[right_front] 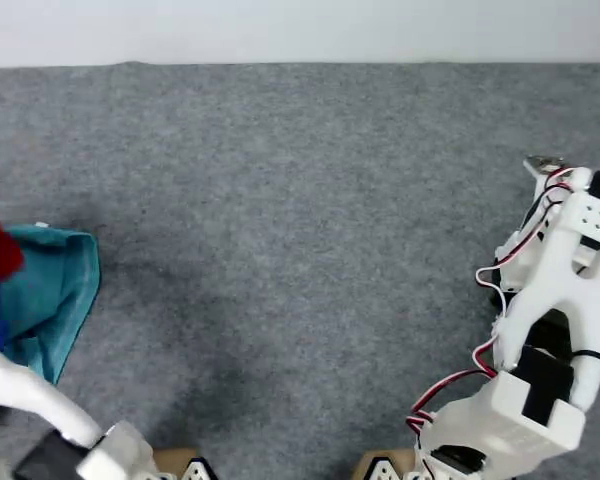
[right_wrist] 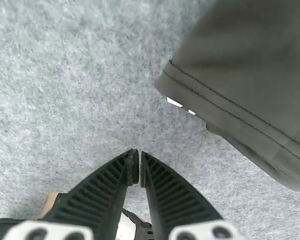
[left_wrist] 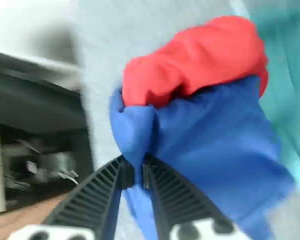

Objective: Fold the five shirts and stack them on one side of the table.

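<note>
Roughly midway, I judge: a teal shirt [right_front: 50, 290] lies on the table [right_front: 300, 180] at the high view's left edge, its long axis running top to bottom. The left end effector [left_wrist: 136, 175] is clenched on a bunched blue shirt [left_wrist: 215, 145] with no clear axis, red cloth [left_wrist: 195, 55] against it. The right end effector [right_wrist: 139, 167] is closed on nothing, near an olive shirt [right_wrist: 250, 75] that is not yet stacked.
</note>
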Controlling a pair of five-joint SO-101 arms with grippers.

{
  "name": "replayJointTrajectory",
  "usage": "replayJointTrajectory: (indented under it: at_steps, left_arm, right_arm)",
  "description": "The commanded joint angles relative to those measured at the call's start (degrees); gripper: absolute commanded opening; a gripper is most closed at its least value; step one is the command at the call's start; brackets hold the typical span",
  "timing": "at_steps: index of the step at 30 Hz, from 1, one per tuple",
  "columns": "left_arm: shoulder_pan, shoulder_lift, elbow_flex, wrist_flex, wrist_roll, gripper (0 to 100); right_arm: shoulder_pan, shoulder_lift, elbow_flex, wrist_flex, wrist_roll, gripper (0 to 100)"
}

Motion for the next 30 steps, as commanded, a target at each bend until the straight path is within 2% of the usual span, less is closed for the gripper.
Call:
replayJointTrajectory:
  at_steps: [1,4,7,11,14,17,21,24,27,30]
  left_arm:
    - [8.0,-8.0,-3.1,-7.3,11.1,0]
    - [15.2,-11.1,-3.1,-11.3,17.8,0]
    - [22.1,-11.3,-3.1,-14.8,21.5,0]
    - [23.8,-6.5,-2.2,-17.4,24.4,0]
    - [20.0,-1.9,-1.7,-15.6,24.7,1]
    - [14.9,2.5,-0.7,-9.8,24.0,2]
    - [6.9,8.0,2.2,-3.2,16.9,14]
    - [1.2,10.5,2.2,-3.3,15.1,15]
    - [-1.1,10.4,0.5,-2.9,10.4,15]
    - [-0.4,8.0,-1.2,-2.9,9.7,15]
  right_arm:
    - [-0.3,-3.2,-0.4,2.6,-0.7,0.9]
    - [-0.2,-3.6,-0.3,2.6,-0.7,0.9]
    - [-0.4,-6.5,1.8,2.5,-0.7,0.9]
    - [-0.7,-11.4,6.3,2.4,-0.4,0.9]
    - [-0.7,-14.5,9.6,2.4,-0.4,0.9]
    - [-0.7,-17.3,12.0,2.4,-0.4,0.9]
    - [-0.7,-19.2,13.9,2.3,-0.3,0.9]
    - [-0.7,-19.3,14.5,2.3,-0.3,0.9]
    - [-0.7,-19.3,14.5,2.3,-0.3,0.9]
    - [-0.7,-19.3,14.5,2.3,-0.3,0.9]
